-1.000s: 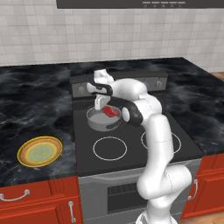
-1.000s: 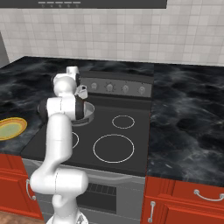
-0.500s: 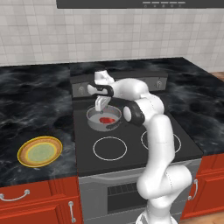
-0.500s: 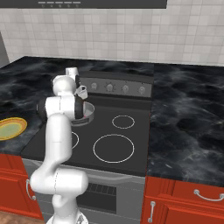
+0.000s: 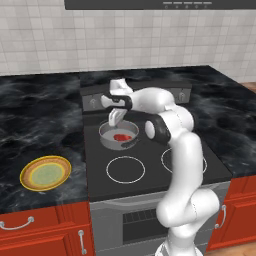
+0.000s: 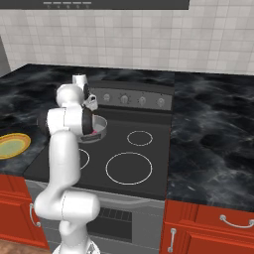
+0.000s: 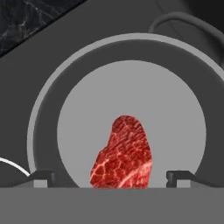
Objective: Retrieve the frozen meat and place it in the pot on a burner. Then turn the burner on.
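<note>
The frozen meat [image 5: 120, 137] is a small red chunk lying on the pale floor of the pot [image 5: 104, 134], free of the fingers. The grey pot stands on the back-left burner of the black cooktop [image 5: 150, 150], and the pot covers that burner. My gripper [image 5: 116, 118] hangs open just above the pot's mouth, pointing down. In the hand view the meat [image 7: 124, 153] lies inside the pot's rim [image 7: 43, 109], with my gripper [image 7: 110, 177] over it and its fingertips [image 7: 41, 176] spread wide to either side. From the right the pot [image 6: 100, 124] is partly behind my arm.
A yellow-rimmed plate [image 5: 45, 172] lies on the dark counter to the left of the stove. White-ringed zones [image 5: 126, 169] mark the front of the cooktop. Knobs [image 6: 124, 99] line the raised back panel behind the pot. Red cabinets [image 5: 40, 232] run below.
The meat has left the fingers and dropped onto the pot's floor. The gripper has opened and risen a little above the pot.
</note>
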### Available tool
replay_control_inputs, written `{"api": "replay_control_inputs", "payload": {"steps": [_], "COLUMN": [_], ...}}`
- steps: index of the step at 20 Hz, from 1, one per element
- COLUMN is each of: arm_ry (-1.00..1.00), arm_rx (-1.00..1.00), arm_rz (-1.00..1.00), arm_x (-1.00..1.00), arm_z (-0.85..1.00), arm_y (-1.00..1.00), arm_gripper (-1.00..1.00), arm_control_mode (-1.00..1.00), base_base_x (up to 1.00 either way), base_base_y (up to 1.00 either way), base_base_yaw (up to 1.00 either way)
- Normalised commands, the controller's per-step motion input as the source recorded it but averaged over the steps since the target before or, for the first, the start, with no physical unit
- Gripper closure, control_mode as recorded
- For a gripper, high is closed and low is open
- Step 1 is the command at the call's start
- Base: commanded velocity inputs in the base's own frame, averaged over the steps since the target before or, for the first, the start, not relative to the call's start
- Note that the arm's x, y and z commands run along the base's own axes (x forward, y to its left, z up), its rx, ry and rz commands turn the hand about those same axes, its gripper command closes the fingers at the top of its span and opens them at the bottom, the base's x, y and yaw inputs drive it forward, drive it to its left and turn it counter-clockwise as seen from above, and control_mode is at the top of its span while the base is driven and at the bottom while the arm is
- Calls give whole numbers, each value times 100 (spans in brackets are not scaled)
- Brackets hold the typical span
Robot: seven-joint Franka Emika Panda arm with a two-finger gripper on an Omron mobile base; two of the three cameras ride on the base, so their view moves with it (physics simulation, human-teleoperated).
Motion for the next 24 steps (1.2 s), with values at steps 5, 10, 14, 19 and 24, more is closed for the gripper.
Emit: {"api": "replay_control_inputs", "payload": {"steps": [5, 10, 14, 19, 24], "arm_ry": [-19, -29, -18, -17, -8], "arm_rx": [9, 14, 16, 13, 16], "arm_rz": [-7, -9, -14, -26, -34], "arm_x": [-45, -23, -3, 0, 0], "arm_z": [4, 21, 41, 15, 32], "arm_y": [-17, -5, 0, 0, 0], "arm_gripper": [-100, -100, -100, -100, -100], "arm_control_mode": [-100, -100, -100, -100, -100], "base_base_x": [0, 0, 0, 0, 0], "base_base_y": [0, 0, 0, 0, 0], "base_base_yaw": [0, 0, 0, 0, 0]}}
